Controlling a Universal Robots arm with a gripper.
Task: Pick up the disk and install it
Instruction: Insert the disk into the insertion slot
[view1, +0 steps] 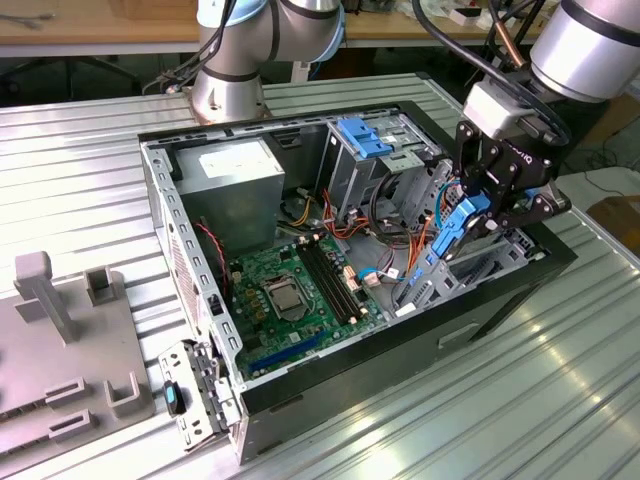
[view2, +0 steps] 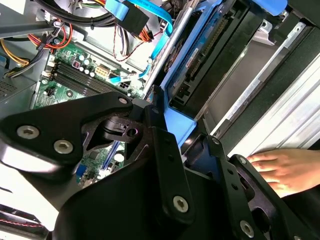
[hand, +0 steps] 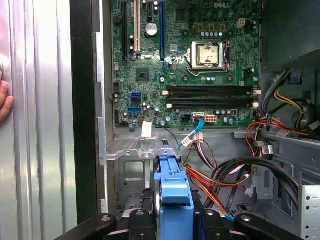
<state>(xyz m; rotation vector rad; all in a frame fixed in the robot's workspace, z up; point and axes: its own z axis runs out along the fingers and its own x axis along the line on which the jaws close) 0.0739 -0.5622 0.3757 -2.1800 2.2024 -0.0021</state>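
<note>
Over open case (view1: 400, 360), claw (view1: 482, 215) clamps disk (view1: 450, 238) edge-up; second wrist view adds hand (view2: 280, 170) beside case.

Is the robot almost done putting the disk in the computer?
Picked up: done. The tool is clamped on the blue-framed disk, holding it on edge over the open computer case, at the exterior view's right. Left: the disk looks not yet seated; it sticks up above the case's rim.

Gripper (view1: 470, 222) w/ disk (hand: 174, 197) clamped over front bay, cable bundle (hand: 243, 165) crowding just beside, drive cage (view1: 372, 150) near, open room above mobo (view1: 290, 290), person's hand (view2: 281, 170) on table (view1: 80, 170) beside case.
</note>
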